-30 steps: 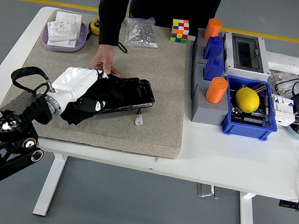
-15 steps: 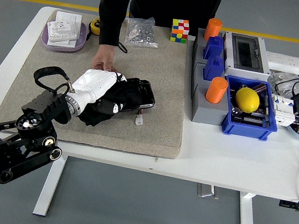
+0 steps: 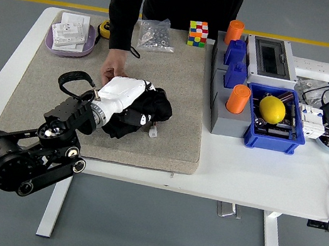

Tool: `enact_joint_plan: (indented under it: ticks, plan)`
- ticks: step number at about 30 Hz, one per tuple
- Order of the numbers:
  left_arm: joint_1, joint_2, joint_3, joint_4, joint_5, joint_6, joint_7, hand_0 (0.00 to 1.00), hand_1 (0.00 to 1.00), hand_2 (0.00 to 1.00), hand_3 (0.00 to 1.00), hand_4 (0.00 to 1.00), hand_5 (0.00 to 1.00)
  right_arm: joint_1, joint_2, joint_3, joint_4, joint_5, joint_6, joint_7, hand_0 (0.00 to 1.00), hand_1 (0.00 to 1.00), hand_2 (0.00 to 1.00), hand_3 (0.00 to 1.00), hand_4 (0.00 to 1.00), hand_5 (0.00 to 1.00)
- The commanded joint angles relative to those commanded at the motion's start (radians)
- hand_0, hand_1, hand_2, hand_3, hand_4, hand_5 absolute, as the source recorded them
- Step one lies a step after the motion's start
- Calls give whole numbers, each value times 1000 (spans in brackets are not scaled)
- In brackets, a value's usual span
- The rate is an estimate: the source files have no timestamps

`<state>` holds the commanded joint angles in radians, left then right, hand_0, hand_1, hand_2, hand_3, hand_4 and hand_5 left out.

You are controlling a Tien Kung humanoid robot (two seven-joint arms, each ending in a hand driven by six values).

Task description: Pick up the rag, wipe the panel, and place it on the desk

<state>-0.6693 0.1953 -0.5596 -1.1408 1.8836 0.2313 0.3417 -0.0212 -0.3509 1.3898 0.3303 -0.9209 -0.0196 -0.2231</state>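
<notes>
Left arm: the black arm is coming in from the bottom left corner and is reaching further over the grey mat (image 3: 181,100) than it was a moment ago.
Left hand: the white left hand (image 3: 122,93) is lying on top of the rag, pushing it down. It has slid to the right since the earlier picture. I cannot tell if its fingers are curled or flat.
Rag: the black rag (image 3: 137,115) is bunching up under the hand, near the middle of the mat. It was spread out longer before; now it is a small heap.
Panel: the dark panel (image 3: 162,108) is almost all hidden under the rag. Only a bit is peeking out on the right. Before, much more of it was showing.
Small white piece: it (image 3: 152,132) is lying on the mat just beside the rag.
Person's hand: the person's hand (image 3: 113,69) is staying on the mat, touching the far side of the robot's hand.
Blue bin: the blue bin (image 3: 296,136) is holding a yellow lemon (image 3: 272,109), well apart on the right.
</notes>
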Motion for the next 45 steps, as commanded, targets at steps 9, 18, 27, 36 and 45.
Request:
enact_joint_plan:
  ticks: [9,18,27,36,45]
  plan:
    - [-30,-41,27,68,-25,4,-3,223,124,436,294,2,2,1,-2,-5,6,1,-2,-1,689,456,640,618,998,702]
    - [-41,-68,27,81,-27,9,-2,223,124,437,294,2,2,3,-2,-10,5,2,-3,0,690,456,640,618,998,701]
    - [-44,-89,29,85,-30,12,-1,225,124,436,295,2,2,6,-1,-16,5,4,-4,2,690,456,640,617,998,702]
    - [-19,-62,18,77,-11,9,2,224,124,436,296,2,2,-3,1,-1,-2,-1,0,2,690,456,640,618,998,702]
    - [15,-20,-18,41,17,8,6,223,124,436,295,2,2,-10,6,5,-5,0,-2,7,690,456,639,618,998,701]
